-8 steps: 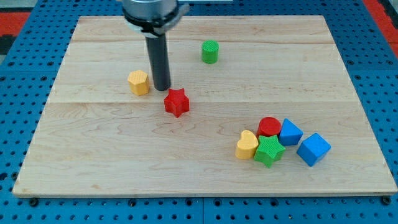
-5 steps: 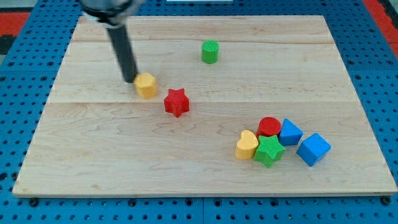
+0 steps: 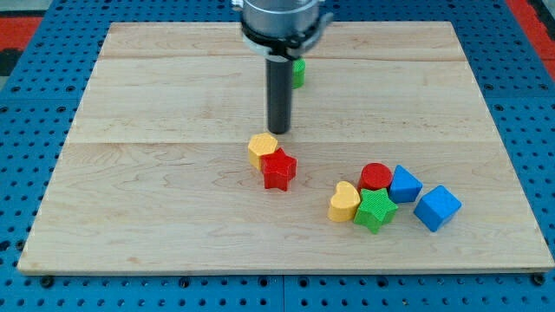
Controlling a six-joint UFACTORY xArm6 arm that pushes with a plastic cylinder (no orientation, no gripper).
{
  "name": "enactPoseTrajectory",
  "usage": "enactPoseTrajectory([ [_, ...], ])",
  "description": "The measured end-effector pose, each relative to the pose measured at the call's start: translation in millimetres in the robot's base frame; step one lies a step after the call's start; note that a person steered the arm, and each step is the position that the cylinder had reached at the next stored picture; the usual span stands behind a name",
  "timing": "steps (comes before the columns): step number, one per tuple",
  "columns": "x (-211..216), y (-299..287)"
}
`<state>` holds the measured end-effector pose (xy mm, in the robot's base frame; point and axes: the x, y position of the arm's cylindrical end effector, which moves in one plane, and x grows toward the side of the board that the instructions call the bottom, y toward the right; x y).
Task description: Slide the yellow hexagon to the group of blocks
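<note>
While my tip (image 3: pixel 278 130) rests on the board (image 3: pixel 130 199) near its centre, the yellow hexagon (image 3: pixel 262 148) lies just at its 7 o'clock, close by but not clearly touching. I carry no fingers, only the bare rod, so nothing is grasped. Pressed against the hexagon at its 4 o'clock is the red star (image 3: pixel 278 169); the two touch. At 4 o'clock from that pair, well apart, sits the group: a yellow heart (image 3: pixel 343 202), a green star (image 3: pixel 375 210), a red cylinder (image 3: pixel 375 176), a blue block (image 3: pixel 404 184) and a blue cube (image 3: pixel 437 208). The first four are bunched in contact, and the cube lies just at their 3 o'clock edge. At 12 o'clock from my tip, a green cylinder (image 3: pixel 299 71) shows partly behind the rod's mount, near the board's top edge.
</note>
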<state>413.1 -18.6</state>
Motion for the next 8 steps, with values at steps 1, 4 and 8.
enactPoseTrajectory([
  [1, 33.8, -40.5],
  [4, 75.5, 28.5],
  [8, 65.5, 108.3],
])
